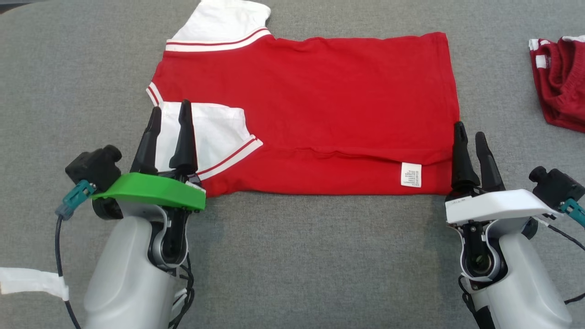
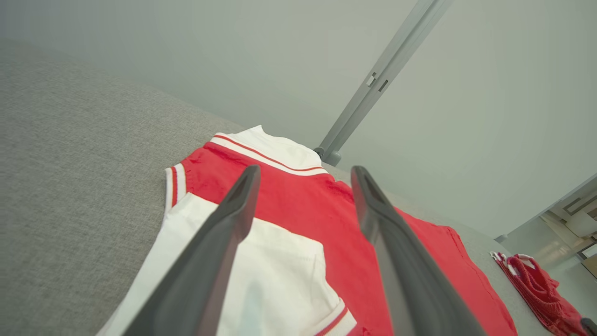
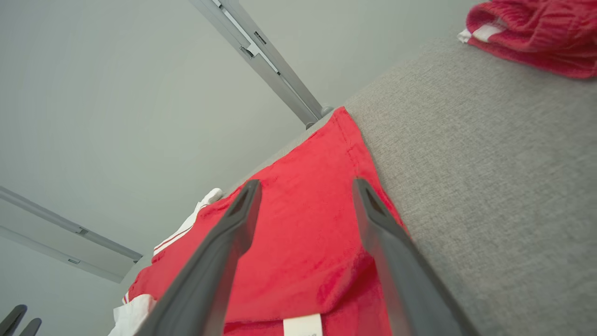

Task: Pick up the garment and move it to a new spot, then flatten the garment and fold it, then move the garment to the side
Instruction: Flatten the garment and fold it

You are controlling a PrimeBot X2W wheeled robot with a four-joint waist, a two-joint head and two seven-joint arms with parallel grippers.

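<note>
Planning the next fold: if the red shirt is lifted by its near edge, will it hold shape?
Likely floppy: the red shirt lies flat in thin folded layers, so lifted parts would probably drape. It may cling rather than slide on the textured grey surface.

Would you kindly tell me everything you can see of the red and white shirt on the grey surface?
The shirt is red knit cotton by its look, with white sleeves trimmed in red stripes. It lies flat on the grey surface, its near edge folded over so one sleeve and a white care label face up. The open left gripper sits over that sleeve, the open right gripper at the hem corner; contact is unclear.
</note>
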